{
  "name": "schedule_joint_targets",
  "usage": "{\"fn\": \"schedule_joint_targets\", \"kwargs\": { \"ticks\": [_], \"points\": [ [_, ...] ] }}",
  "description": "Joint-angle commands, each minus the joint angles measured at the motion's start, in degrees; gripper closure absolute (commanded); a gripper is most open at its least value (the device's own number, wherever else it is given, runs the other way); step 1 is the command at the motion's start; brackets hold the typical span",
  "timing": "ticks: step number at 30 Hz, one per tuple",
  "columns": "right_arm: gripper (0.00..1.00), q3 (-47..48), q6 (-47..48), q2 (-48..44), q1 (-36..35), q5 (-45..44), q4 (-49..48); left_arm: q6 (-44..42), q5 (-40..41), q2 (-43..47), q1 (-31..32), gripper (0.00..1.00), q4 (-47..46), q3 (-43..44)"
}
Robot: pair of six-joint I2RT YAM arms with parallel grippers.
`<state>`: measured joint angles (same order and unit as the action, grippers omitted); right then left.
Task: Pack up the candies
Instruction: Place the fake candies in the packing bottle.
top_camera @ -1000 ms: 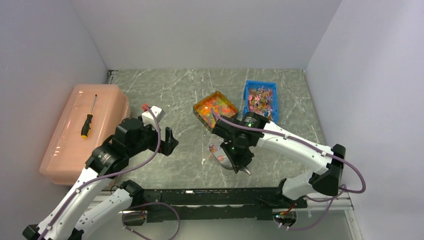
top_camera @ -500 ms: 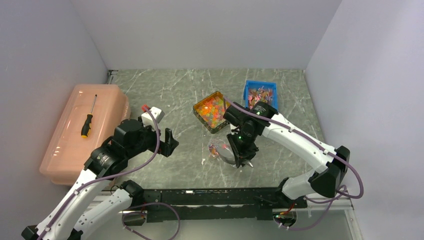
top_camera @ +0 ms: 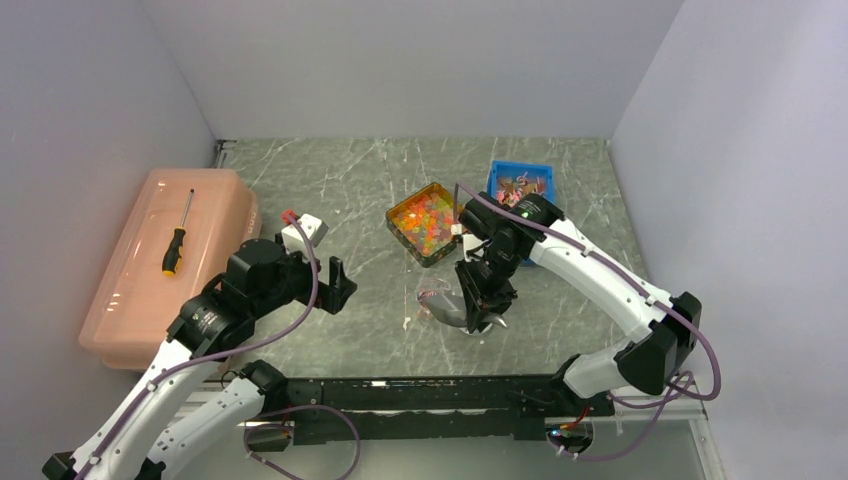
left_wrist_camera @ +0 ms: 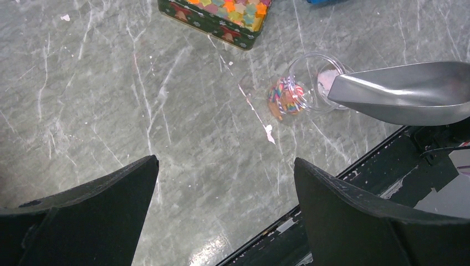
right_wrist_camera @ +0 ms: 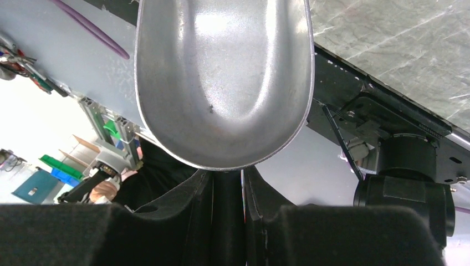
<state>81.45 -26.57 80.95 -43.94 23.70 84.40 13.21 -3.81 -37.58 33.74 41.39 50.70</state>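
The candies (top_camera: pixel 424 218) are tiny glossy orange, yellow, red and green pieces filling a dark tin (top_camera: pixel 400 236) at mid-table; the tin also shows in the left wrist view (left_wrist_camera: pixel 221 25). A clear jar (left_wrist_camera: pixel 310 83) stands upright with a few colourful candies (left_wrist_camera: pixel 284 98) inside; it also shows in the top view (top_camera: pixel 434 297). My right gripper (right_wrist_camera: pixel 227 185) is shut on the handle of a metal scoop (right_wrist_camera: pixel 224 77), which is empty. The scoop's tip (left_wrist_camera: pixel 346 91) sits at the jar's mouth. My left gripper (left_wrist_camera: pixel 224 216) is open and empty, hovering left of the jar.
A blue bin (top_camera: pixel 497 182) of mixed pieces stands behind the right arm. A pink lidded box (top_camera: pixel 130 290) with a screwdriver (top_camera: pixel 177 238) on it sits at the left. The black base rail (top_camera: pixel 420 395) runs along the near edge.
My right wrist has turned and risen a little, keeping the scoop at the jar's mouth. The left arm has barely moved.
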Motion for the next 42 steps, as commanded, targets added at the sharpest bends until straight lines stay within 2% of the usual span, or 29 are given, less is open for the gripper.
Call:
{"fn": "schedule_joint_targets", "kwargs": {
  "ticks": [1,11,18,21,25,31,37,42],
  "points": [
    [1.00,-0.57,0.97,-1.35,1.04,3.71,-1.17,0.10,0.48,0.28,0.28,0.01,-1.22,-0.16],
    [1.00,-4.88,3.64,-7.28,2.26,3.72,-9.57,0.02,0.13,-1.51,0.28,0.01,-1.31,-0.20],
    [1.00,-8.15,8.85,-10.47,0.72,-1.18,-15.26,0.35,-3.04,-3.27,0.28,0.01,-2.45,0.00],
    [1.00,-10.03,9.94,-12.48,-2.20,-5.09,-19.32,1.11,-4.78,-4.95,0.28,0.01,-2.37,0.95],
    [1.00,-11.41,11.24,-14.26,-9.73,-13.86,-24.12,2.41,-7.53,-6.47,0.28,0.01,-2.08,2.99],
    [1.00,-15.13,13.37,-17.44,-17.69,-21.41,-32.14,3.35,-13.12,-8.20,0.28,0.01,0.27,6.25],
    [1.00,-19.37,16.94,-22.67,-22.49,-26.14,-39.55,4.65,-18.19,-9.73,0.19,0.01,1.41,6.68],
    [1.00,-24.52,19.38,-27.36,-24.48,-25.75,-47.23,6.03,-22.34,-10.68,0.15,0.01,1.04,6.07]
  ]
}}
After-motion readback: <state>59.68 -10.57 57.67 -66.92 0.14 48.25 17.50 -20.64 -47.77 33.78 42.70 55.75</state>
